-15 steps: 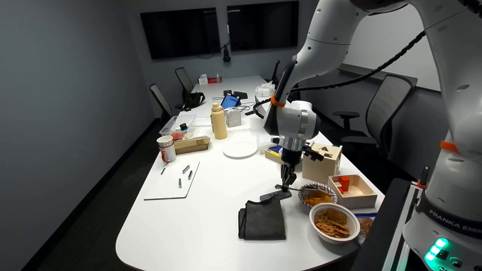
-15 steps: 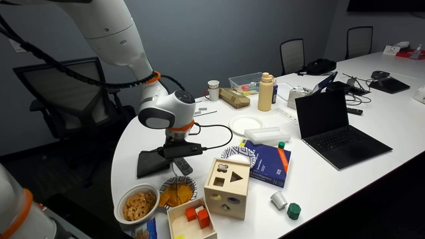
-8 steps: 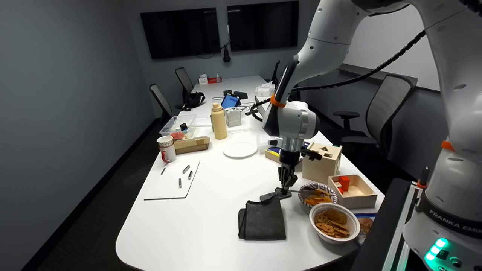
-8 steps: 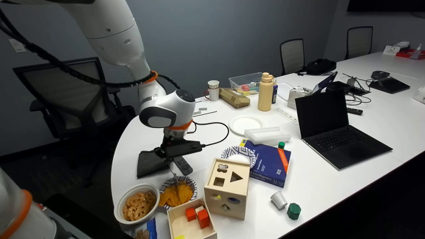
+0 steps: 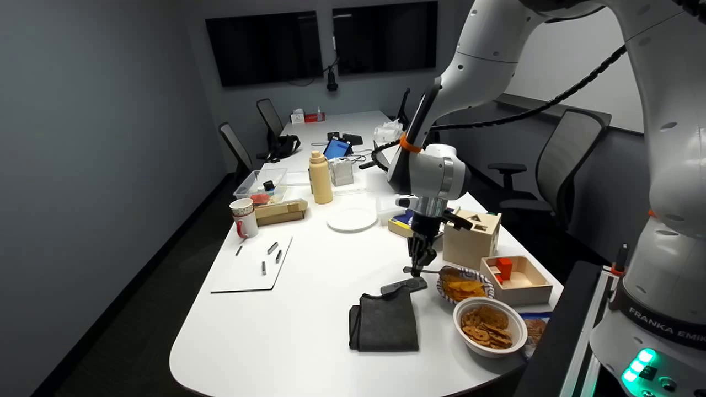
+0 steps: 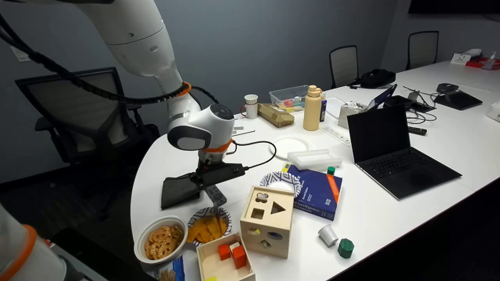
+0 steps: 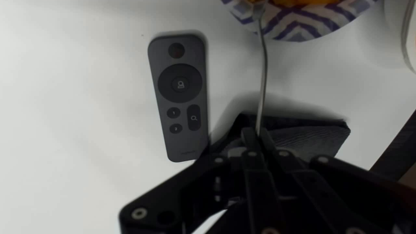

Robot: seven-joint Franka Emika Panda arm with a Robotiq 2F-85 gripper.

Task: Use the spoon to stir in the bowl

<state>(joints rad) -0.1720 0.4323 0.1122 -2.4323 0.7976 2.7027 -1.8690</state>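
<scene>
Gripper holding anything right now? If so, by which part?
Yes: the spoon, by its handle, toward the end away from the patterned bowl. The fingers are closed on it.

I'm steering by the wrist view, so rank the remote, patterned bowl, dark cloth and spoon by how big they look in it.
By visible parts:
1. Remote
2. Patterned bowl and dark cloth, not ranked: the frame cuts off the bowl and the gripper hides part of the cloth.
3. Spoon: mostly a thin handle.
</scene>
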